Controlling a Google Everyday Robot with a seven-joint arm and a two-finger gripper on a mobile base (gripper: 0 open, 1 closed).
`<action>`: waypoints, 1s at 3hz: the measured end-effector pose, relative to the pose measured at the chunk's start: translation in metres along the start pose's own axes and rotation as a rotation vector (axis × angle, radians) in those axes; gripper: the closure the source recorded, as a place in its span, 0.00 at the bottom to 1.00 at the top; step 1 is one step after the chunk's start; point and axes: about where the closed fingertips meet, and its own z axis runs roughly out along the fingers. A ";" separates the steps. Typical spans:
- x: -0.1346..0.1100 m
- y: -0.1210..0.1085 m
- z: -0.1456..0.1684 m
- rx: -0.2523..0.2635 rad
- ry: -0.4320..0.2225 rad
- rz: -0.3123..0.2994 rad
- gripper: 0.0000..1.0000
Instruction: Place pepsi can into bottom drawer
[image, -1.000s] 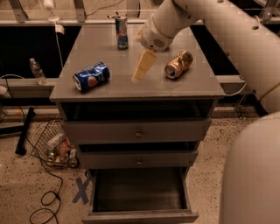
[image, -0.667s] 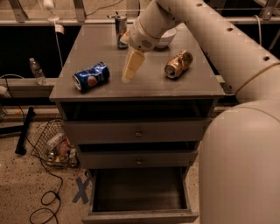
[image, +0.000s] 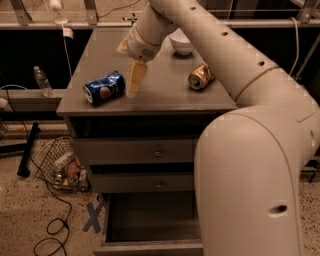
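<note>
The bottom drawer (image: 150, 247) sits open, ready. Up on the counter (image: 170, 97), the pepsi can (image: 104, 88) lies on its side near the front left. My end effector (image: 135, 80) has moved left, from mid-counter to just beside the can. It is open. I think the grab comes next. The gold can (image: 201, 76) lies farther right.
</note>
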 end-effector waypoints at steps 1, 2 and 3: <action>-0.010 -0.001 0.012 -0.021 0.040 -0.076 0.00; -0.019 0.001 0.022 -0.054 0.061 -0.141 0.00; -0.025 0.004 0.029 -0.081 0.068 -0.181 0.00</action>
